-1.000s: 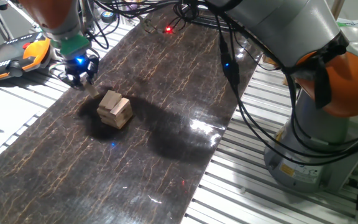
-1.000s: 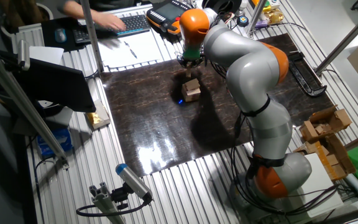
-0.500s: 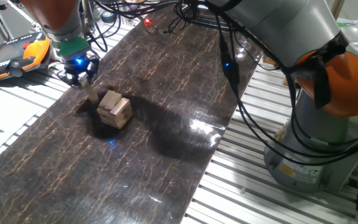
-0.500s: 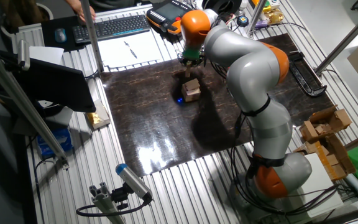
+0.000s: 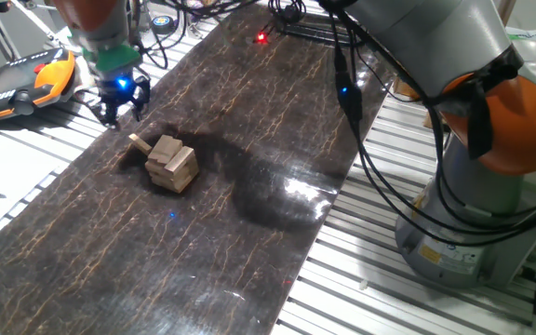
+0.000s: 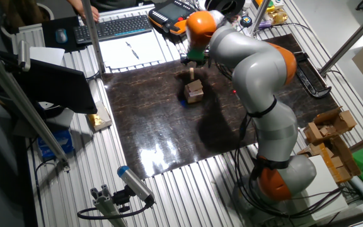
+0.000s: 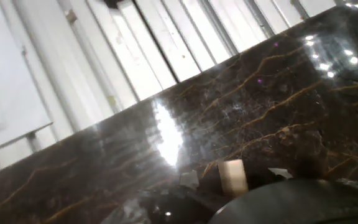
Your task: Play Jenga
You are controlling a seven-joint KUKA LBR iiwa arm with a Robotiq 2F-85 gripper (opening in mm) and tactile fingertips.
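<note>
In one fixed view, the claw (image 5: 119, 100) hangs in the upper left of the frame, above the dark marbled table (image 5: 249, 186) and apart from the block stack (image 5: 170, 163), which stands left of centre. One block (image 5: 139, 143) sticks out from the upper left side of the stack, toward the claw. The fingers are well parted and I see nothing between them. To do this step well, I judge the claw should come down in line with the long axis of the sticking block, close on its free end only, and pull straight and slowly, so the other layers do not turn or fall. I count one stack, one sticking block and one claw.

In the other fixed view, the stack (image 6: 194, 92) is in the upper middle, just below the claw (image 6: 193, 61). The layers are too small to count here.

In the hand view, one pale block end (image 7: 232, 177) shows at the lower middle, above a dark blurred shape. The fingers are not clearly visible.
</note>
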